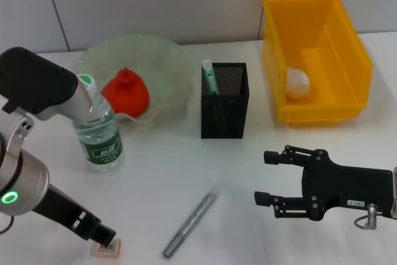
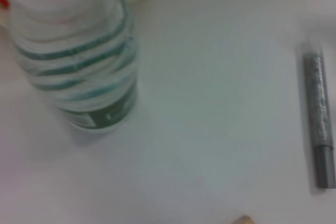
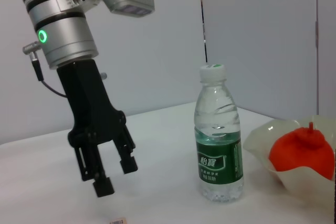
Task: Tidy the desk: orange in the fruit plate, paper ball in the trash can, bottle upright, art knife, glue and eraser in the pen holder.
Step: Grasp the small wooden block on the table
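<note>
The left gripper (image 3: 107, 174) hangs just above the eraser (image 1: 107, 248), fingers parted and empty, probably lined up to pinch it for the pen holder (image 1: 224, 100). Beside it lies the glue (image 1: 189, 224), also unsorted. Past that the right gripper (image 1: 268, 177) waits with jaws wide and nothing held. Farther off the bottle (image 1: 97, 127) stands upright, the orange (image 1: 126, 92) sits in the fruit plate (image 1: 170, 60), the art knife (image 1: 209, 76) pokes from the holder, and the paper ball (image 1: 297, 82) lies in the trash can (image 1: 347, 54).
</note>
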Controlling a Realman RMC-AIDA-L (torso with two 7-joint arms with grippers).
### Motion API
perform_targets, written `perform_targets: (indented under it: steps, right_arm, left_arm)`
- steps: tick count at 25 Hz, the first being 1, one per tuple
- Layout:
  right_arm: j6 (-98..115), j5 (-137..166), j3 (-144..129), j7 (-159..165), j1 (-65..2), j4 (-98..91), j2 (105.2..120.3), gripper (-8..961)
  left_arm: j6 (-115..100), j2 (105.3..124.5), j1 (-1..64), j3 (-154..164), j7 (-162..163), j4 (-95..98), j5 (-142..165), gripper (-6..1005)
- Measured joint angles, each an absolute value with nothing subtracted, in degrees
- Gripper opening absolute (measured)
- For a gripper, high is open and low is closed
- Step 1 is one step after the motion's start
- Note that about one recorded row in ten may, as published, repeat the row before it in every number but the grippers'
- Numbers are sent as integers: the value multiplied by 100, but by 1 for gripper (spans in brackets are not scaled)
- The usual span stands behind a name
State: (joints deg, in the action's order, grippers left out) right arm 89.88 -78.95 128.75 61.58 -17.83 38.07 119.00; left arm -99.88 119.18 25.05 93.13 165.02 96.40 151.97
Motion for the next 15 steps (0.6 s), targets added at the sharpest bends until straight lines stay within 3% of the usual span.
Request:
perform_targets:
  steps: [15]
  right_arm:
    - [8846,-7913,12867,6136,-1819,3749,11908,815]
  left_arm:
    - [-9750,11909,2527,10067,16476,9504,15447,799]
